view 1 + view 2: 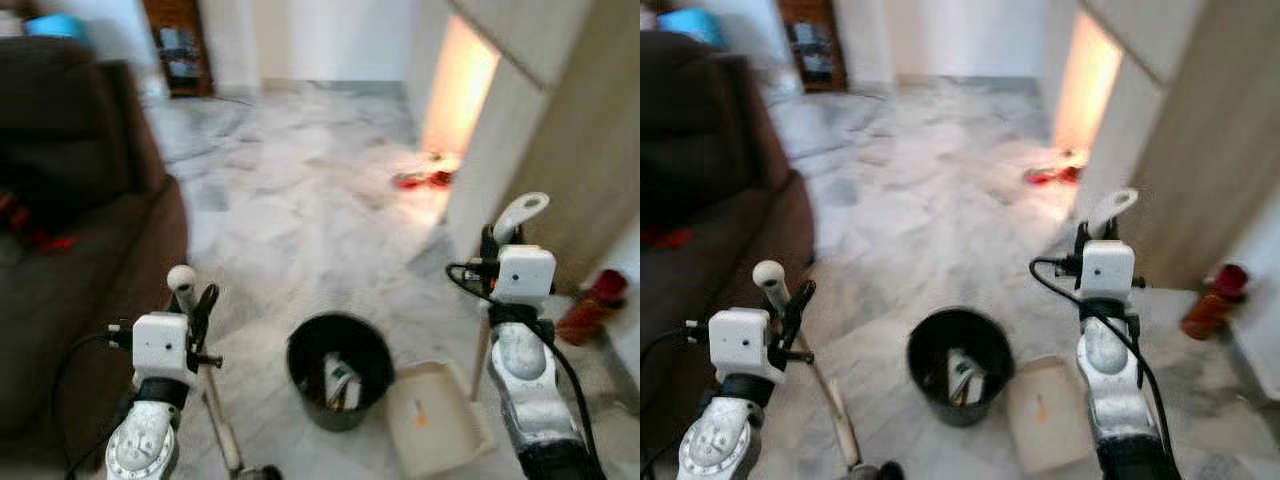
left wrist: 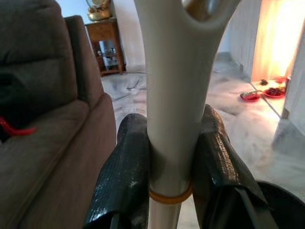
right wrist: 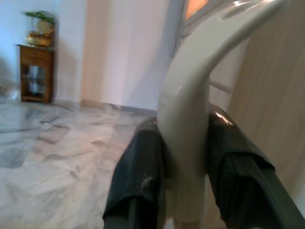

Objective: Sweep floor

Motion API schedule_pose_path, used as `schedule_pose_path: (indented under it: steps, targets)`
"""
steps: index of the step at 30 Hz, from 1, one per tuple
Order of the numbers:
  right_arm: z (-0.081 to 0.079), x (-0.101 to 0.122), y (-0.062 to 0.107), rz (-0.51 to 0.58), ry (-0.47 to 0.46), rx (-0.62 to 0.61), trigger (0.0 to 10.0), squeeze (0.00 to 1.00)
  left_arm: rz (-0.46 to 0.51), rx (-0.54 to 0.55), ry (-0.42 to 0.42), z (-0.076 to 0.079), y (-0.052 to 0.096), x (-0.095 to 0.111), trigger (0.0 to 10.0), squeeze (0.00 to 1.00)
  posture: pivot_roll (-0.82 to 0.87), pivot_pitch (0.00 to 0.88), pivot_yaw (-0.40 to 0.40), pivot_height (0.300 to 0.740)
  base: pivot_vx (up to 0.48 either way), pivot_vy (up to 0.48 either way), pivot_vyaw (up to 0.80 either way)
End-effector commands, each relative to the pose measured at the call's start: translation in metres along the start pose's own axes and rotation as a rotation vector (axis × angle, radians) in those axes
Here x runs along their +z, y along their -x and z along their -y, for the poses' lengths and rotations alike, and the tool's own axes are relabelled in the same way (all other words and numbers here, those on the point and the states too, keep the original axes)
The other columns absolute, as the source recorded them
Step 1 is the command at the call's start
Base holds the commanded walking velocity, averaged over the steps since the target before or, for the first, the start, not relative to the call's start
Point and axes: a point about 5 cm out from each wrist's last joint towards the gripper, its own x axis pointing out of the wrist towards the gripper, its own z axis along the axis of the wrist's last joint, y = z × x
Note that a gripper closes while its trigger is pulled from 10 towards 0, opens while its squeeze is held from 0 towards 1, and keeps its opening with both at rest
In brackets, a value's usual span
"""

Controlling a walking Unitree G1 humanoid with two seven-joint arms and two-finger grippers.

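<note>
Sweeping gear in hand: left tool (image 1: 200,300) clamped on the one broom handle (image 2: 174,95), which slants down to the floor; right tool (image 1: 497,243) clamped on the one dustpan handle (image 3: 188,124), cream dustpan (image 1: 435,415) resting on the marble floor (image 1: 300,190) just beside the one black bin (image 1: 340,370), which holds some rubbish. Probably mid-collection; next likely calls for brushing debris toward the pan. Brown sofa (image 1: 80,250) on the left.

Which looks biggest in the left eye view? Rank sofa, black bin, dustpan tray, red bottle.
1. Sofa
2. Black bin and dustpan tray, too alike to rank
3. Red bottle, though it stands farther off
</note>
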Motion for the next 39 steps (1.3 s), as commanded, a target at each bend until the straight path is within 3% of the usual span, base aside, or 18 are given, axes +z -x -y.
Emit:
schedule_pose_path:
  steps: [1, 15, 26, 33, 39]
  targets:
    - [0.003, 0.013, -0.006, 0.058, -0.026, -0.023, 10.0, 0.0, 0.044, 0.001, -0.011, -0.002, -0.006, 0.009, 10.0, 0.0, 0.02, 0.026, -0.002, 0.74, -0.315, 0.0, 0.0]
    - [0.0, 0.014, -0.008, 0.059, -0.021, -0.01, 10.0, 0.0, 0.044, 0.01, -0.009, -0.002, -0.007, 0.009, 10.0, 0.0, 0.03, 0.031, -0.008, 0.74, -0.319, 0.0, 0.0]
    - [-0.013, 0.022, -0.008, 0.064, -0.115, 0.023, 10.0, 0.0, 0.048, 0.006, -0.018, -0.002, -0.015, 0.01, 10.0, 0.0, 0.02, 0.031, -0.016, 0.74, -0.113, 0.0, 0.0]
    - [-0.016, 0.014, -0.006, -0.005, -0.197, 0.021, 10.0, 0.0, 0.077, 0.003, 0.004, -0.001, -0.024, 0.014, 10.0, 0.0, 0.02, 0.018, -0.018, 0.74, 0.0, 0.0, 0.0]
    - [-0.015, 0.012, -0.005, -0.019, -0.22, 0.005, 10.0, 0.0, 0.085, -0.017, 0.01, 0.003, -0.026, 0.015, 10.0, 0.0, 0.01, 0.004, -0.014, 0.74, 0.0, 0.0, -0.8]
